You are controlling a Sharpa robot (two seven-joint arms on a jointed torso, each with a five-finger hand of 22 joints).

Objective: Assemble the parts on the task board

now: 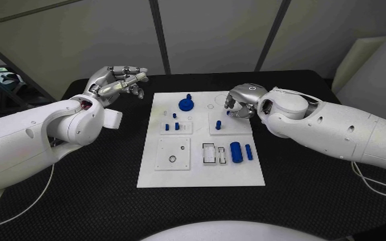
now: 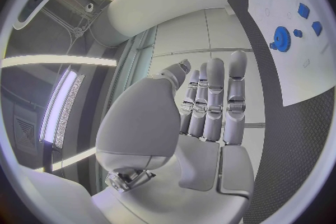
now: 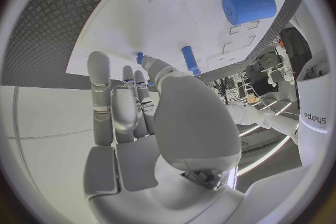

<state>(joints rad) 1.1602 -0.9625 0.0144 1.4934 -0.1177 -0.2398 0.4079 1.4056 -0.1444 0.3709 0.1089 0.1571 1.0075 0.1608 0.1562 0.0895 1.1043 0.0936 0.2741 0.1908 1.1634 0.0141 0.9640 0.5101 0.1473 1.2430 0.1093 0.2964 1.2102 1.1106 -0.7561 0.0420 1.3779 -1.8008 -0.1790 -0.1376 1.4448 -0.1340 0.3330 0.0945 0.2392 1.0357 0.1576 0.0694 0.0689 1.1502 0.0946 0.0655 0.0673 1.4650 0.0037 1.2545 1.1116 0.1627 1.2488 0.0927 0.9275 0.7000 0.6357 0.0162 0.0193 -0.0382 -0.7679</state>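
My right hand (image 1: 241, 100) hovers over the task board's (image 1: 201, 174) far right corner; my left hand (image 1: 119, 82) hangs spread and empty beside it above the worktop (image 1: 96, 196).

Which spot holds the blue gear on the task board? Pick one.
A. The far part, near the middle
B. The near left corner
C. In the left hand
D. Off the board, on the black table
A: the blue gear sits on the far part of the task board, and the left hand holds nothing.
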